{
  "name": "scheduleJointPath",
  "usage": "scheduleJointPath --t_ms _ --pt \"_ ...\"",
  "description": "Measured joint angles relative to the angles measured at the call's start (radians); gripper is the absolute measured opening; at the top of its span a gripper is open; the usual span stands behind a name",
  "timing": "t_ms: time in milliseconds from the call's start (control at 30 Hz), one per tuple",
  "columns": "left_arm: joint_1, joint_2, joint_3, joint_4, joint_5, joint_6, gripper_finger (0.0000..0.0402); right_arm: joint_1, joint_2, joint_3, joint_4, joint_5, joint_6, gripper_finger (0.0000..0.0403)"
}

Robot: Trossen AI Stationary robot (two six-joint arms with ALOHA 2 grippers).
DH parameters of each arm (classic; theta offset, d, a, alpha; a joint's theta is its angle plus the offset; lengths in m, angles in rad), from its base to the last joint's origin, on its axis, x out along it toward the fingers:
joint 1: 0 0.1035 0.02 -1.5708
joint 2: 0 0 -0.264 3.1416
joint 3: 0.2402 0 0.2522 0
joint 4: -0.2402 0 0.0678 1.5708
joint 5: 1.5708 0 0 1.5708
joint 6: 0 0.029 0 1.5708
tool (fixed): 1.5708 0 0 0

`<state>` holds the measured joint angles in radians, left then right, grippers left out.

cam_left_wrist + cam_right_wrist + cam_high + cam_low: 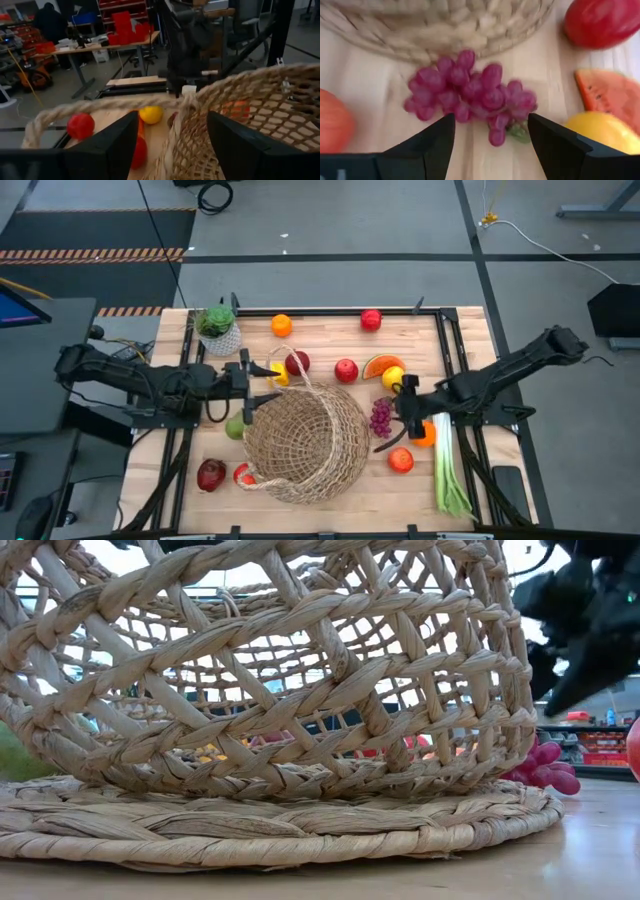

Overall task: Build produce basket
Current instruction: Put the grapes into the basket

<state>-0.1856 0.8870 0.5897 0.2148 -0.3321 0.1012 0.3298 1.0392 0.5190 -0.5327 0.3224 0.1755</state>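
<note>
The tan wicker basket (305, 442) stands on its base in the middle of the table, with its thin loop handle (290, 372) at its far left. My left gripper (262, 387) is open at that side; in the left wrist view its fingers stand on either side of the basket's rim (200, 120), and the handle (100, 106) crosses in front. My right gripper (402, 416) is open and slants down over the purple grapes (470, 95), which lie on the table right of the basket. Nothing is between its fingers.
Produce lies around the basket: an orange (281, 325) and red apples (371, 319) at the back, a watermelon slice (383, 365), a lemon (393, 377), a green pear (235, 427), a dark apple (211, 475) and a leek (448, 470). A potted plant (218, 328) stands far left.
</note>
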Motion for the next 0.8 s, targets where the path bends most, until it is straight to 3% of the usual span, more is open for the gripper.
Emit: scheduleJointPath --t_ms 300,800 --pt "-0.022 0.079 0.008 0.004 0.000 -0.037 0.0238 0.008 0.153 0.000 0.053 0.101 0.009 0.0256" --pt "-0.020 0.159 0.008 0.045 0.000 -0.038 0.0233 0.008 0.091 0.012 0.068 0.104 0.007 0.0245"
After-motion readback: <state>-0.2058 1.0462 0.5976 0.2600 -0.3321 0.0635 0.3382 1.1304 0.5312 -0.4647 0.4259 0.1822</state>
